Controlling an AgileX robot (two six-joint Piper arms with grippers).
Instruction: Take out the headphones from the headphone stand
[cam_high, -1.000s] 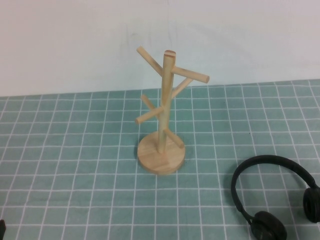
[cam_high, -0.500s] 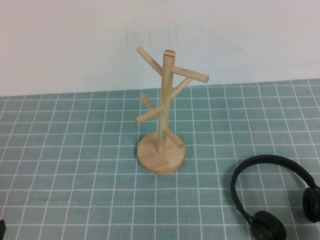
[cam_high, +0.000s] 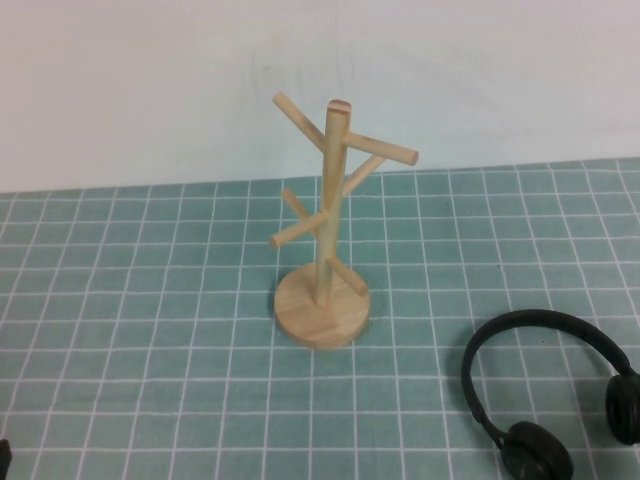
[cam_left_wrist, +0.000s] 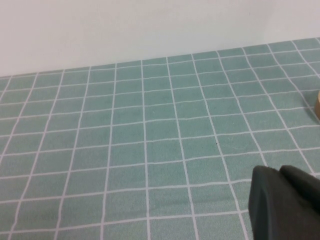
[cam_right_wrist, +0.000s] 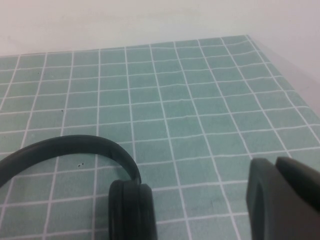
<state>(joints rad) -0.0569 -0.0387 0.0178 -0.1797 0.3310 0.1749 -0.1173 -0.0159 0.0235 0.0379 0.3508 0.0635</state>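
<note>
The black headphones (cam_high: 530, 322) lie flat on the green grid mat at the front right, apart from the wooden headphone stand (cam_high: 326, 230). The stand is upright in the middle with bare pegs. In the right wrist view the headband and one ear cup of the headphones (cam_right_wrist: 131, 207) lie on the mat beside my right gripper (cam_right_wrist: 275, 163), which is shut, empty and not touching them. My left gripper (cam_left_wrist: 278, 171) is shut and empty over bare mat at the front left. Only a dark sliver of it shows in the high view (cam_high: 3, 455).
The green grid mat (cam_high: 150, 330) covers the table up to a white wall behind. The stand's round base edge shows in the left wrist view (cam_left_wrist: 318, 105). The mat's right edge shows in the right wrist view (cam_right_wrist: 280, 65).
</note>
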